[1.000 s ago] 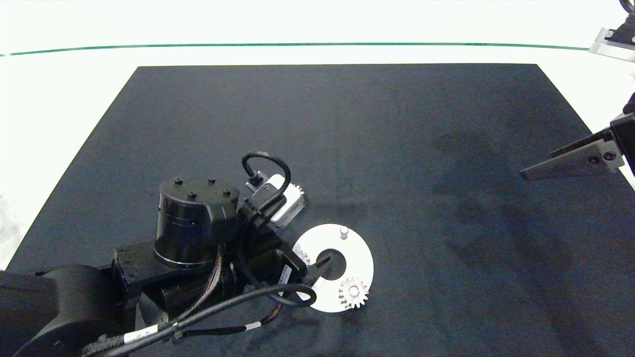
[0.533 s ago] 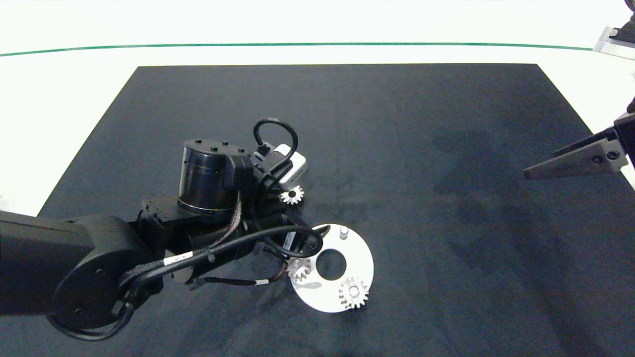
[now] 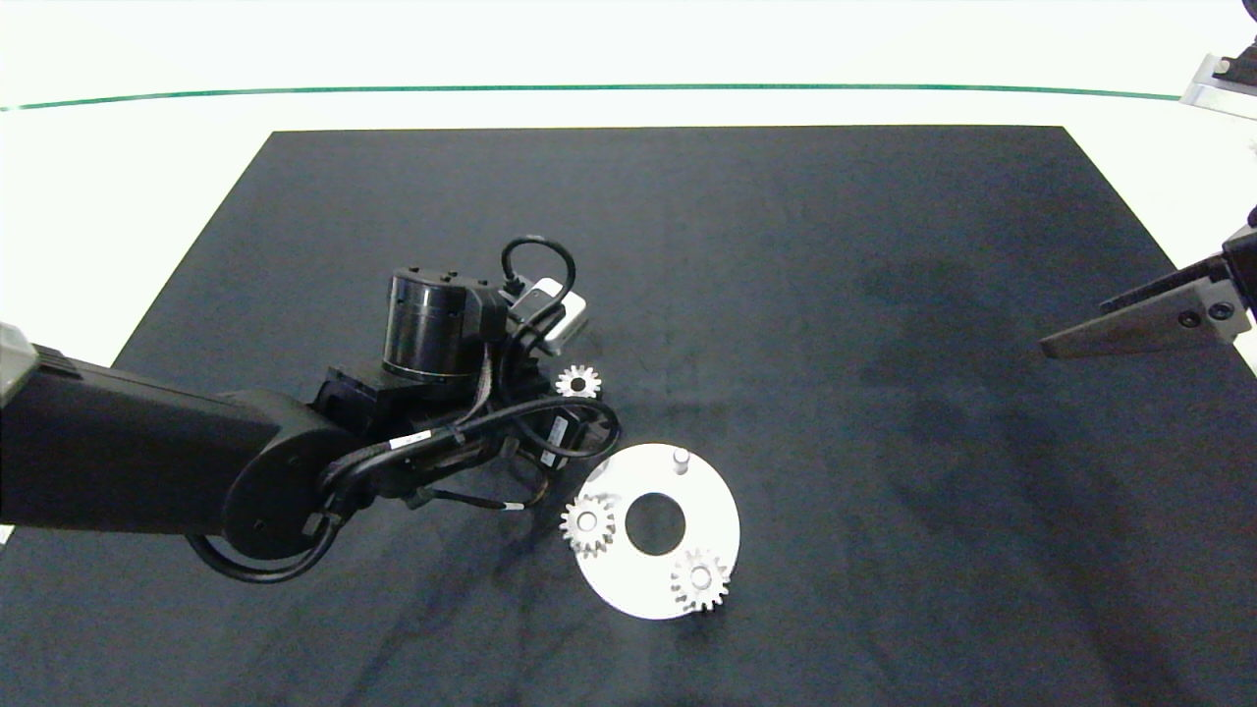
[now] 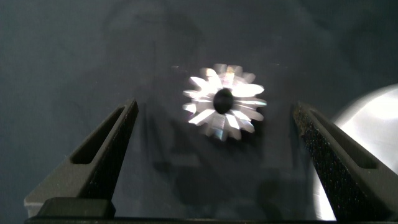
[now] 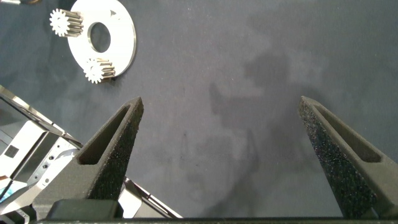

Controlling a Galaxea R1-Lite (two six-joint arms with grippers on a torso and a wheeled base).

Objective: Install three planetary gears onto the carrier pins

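Observation:
The white disc point(image 3: 722, 525) lies on the black mat with two planetary gears seated on carrier pins, one on its left point(image 3: 588, 524) and one at its near right point(image 3: 700, 580). One carrier pin point(image 3: 680, 459) at the far side stands bare. A third gear point(image 3: 577, 381) lies loose on the mat just beyond the disc. My left gripper point(image 4: 214, 104) hangs open over that loose gear point(image 4: 225, 102), a finger on either side and clear of it. My right gripper point(image 3: 1075, 329) is open and empty at the mat's right edge, from where the disc point(image 5: 121, 37) shows far off.
The black mat point(image 3: 786, 245) covers most of the white table, with a green line point(image 3: 589, 87) along the far side. My left arm point(image 3: 295, 462) stretches across the mat's near left. My right arm's wrist camera shows at the far right corner.
My left gripper moved from a gear on the disc's left pin toward the far left, ending over the loose gear. The right gripper barely moved.

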